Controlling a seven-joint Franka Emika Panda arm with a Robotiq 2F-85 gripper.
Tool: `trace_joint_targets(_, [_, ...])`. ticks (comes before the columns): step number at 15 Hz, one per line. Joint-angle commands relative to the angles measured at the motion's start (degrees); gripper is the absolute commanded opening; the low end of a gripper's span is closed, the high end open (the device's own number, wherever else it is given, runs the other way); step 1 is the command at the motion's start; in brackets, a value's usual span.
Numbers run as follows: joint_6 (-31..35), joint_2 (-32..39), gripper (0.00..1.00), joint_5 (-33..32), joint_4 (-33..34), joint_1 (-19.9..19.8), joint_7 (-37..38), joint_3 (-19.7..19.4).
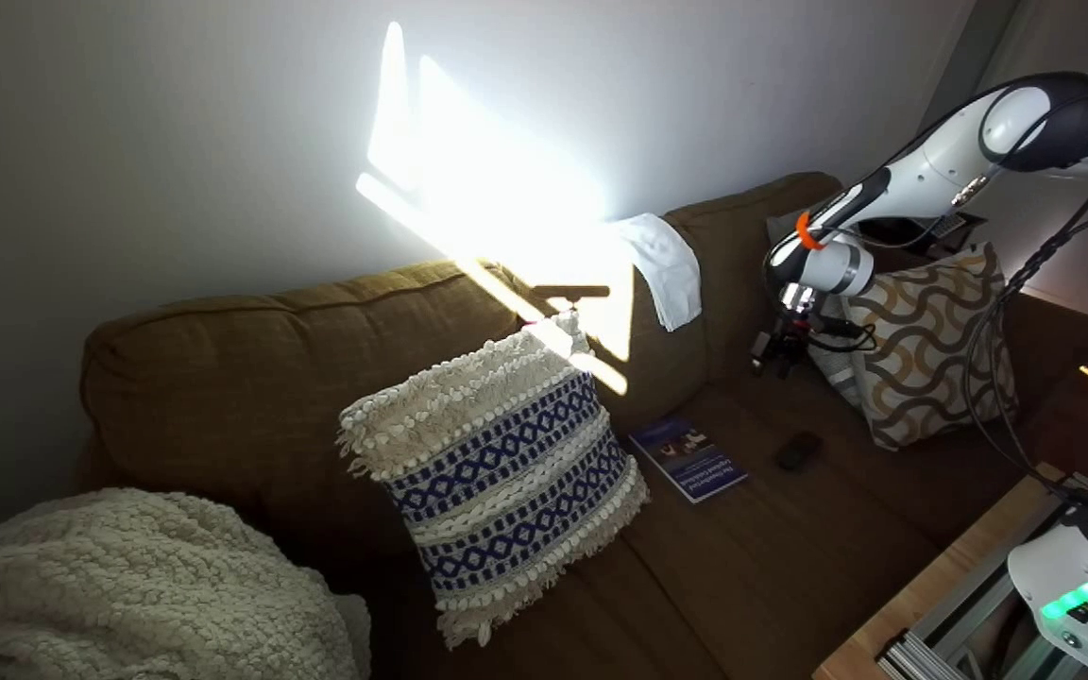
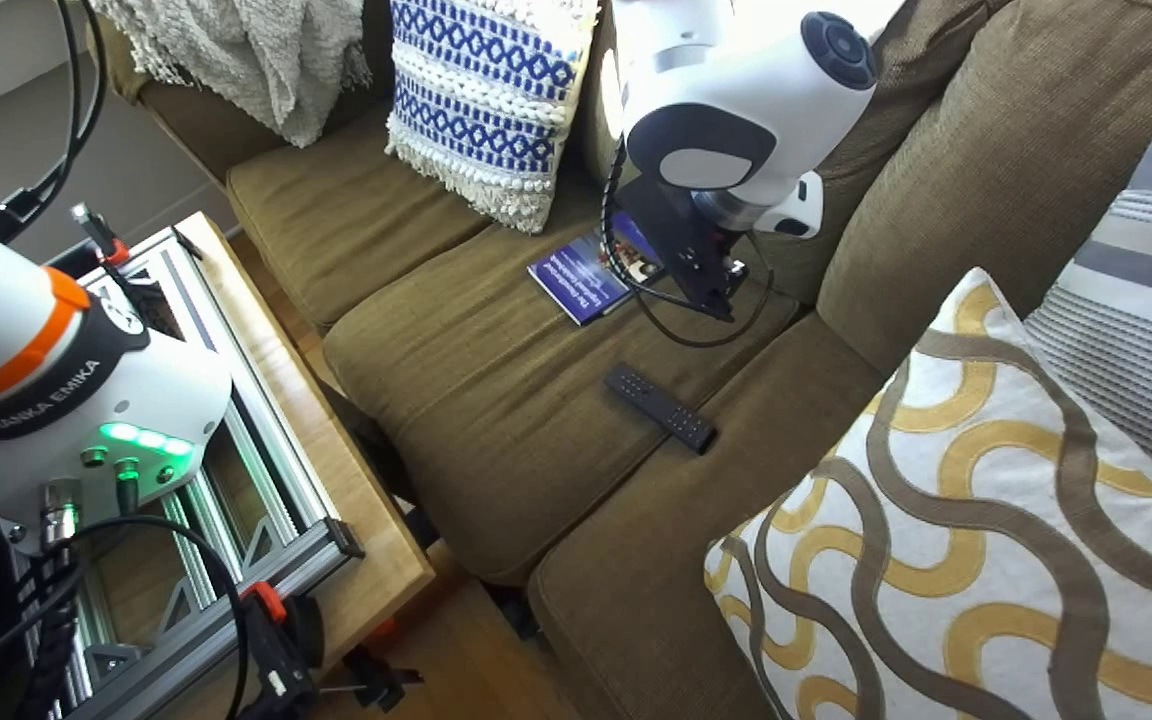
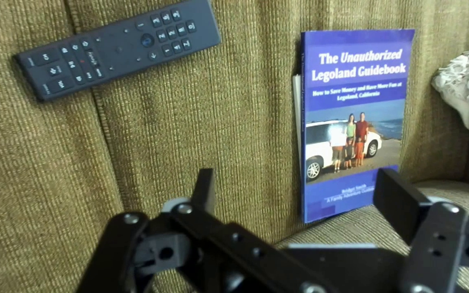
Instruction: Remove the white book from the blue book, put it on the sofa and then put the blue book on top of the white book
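Robotiq gripper (image 3: 299,189): you had its jaws spread wide, gripping nothing, above the brown sofa (image 2: 456,330).
Blue Legoland Guidebook (image 3: 352,136): it lay cover up on the sofa, toward one o'clock from your gripper in the wrist view.
White book (image 3: 297,106): you could make out only a slim pale edge, apparently its, showing from under the guidebook at nine o'clock there.
Remote control (image 3: 118,51): it lay near ten o'clock from the guidebook in your wrist view.
Knitted pillow (image 1: 516,482): it leaned at the guidebook's nine o'clock in an exterior view.
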Motion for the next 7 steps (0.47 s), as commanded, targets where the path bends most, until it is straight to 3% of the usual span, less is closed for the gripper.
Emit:
trace_joint_targets(1, [0.0,-6.7,1.0,1.1,-6.4,-3.4,-3.2,1.1])
trace_joint_targets(2, [-0.2,-2.9,1.0,0.0,-2.0,-1.3,-1.0,0.1])
trace_joint_targets(7, [-0.2,-5.8,1.0,0.4,-4.6,-2.1,-2.0,0.1])
